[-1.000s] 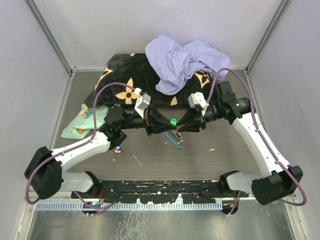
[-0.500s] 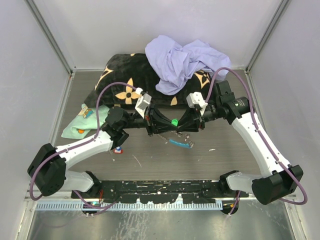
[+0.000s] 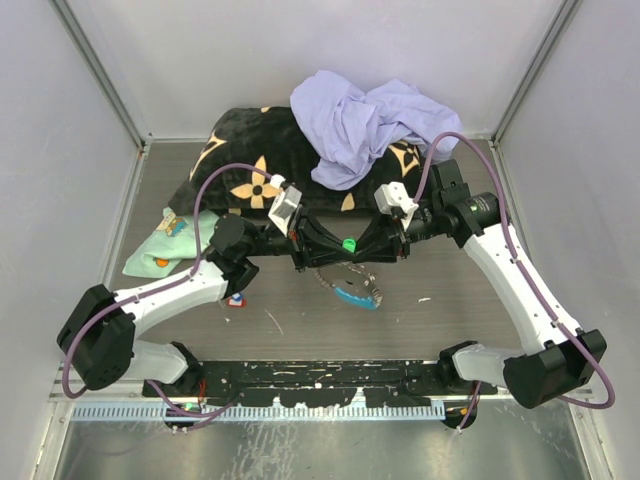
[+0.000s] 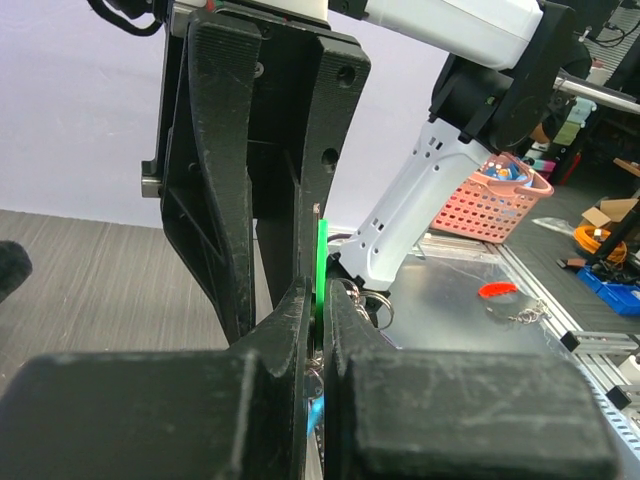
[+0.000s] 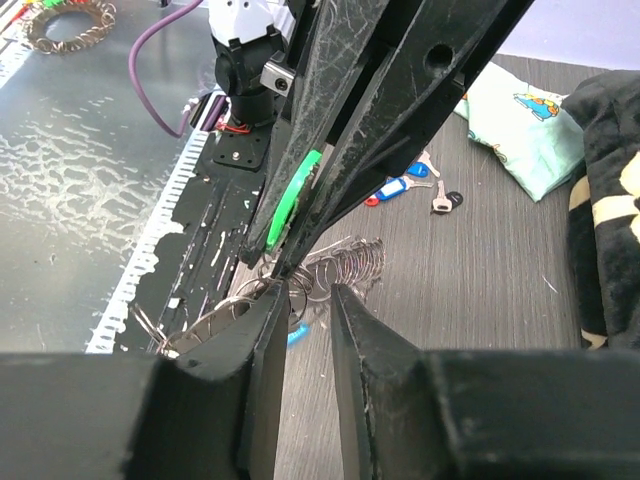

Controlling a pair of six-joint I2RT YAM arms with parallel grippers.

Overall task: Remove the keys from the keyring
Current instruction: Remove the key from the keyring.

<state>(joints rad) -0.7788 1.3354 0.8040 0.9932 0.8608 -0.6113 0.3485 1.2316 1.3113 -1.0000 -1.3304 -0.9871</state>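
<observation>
A key with a green tag (image 3: 348, 244) is held above the table's middle, with my left gripper (image 3: 340, 248) shut on the tag (image 4: 320, 262). My right gripper (image 3: 362, 250) meets it head-on from the right. Its fingers (image 5: 265, 330) stand a narrow gap apart, not closed on any ring of the keyring (image 5: 340, 268). The silver chain and its light-blue crescent (image 3: 356, 298) droop below both grippers. Two loose keys (image 5: 398, 187), one with a blue tag, lie on the table; one shows by the left arm (image 3: 236, 298).
A mint-green cloth (image 3: 165, 245) lies at the left. A black patterned pillow (image 3: 235, 165) with a lavender cloth (image 3: 370, 120) on it fills the back. Side walls close in on both sides.
The chain and blue crescent have swung down and to the right, now spread wider below the grippers. My right gripper's fingers have closed a little. The left gripper keeps its grip.
</observation>
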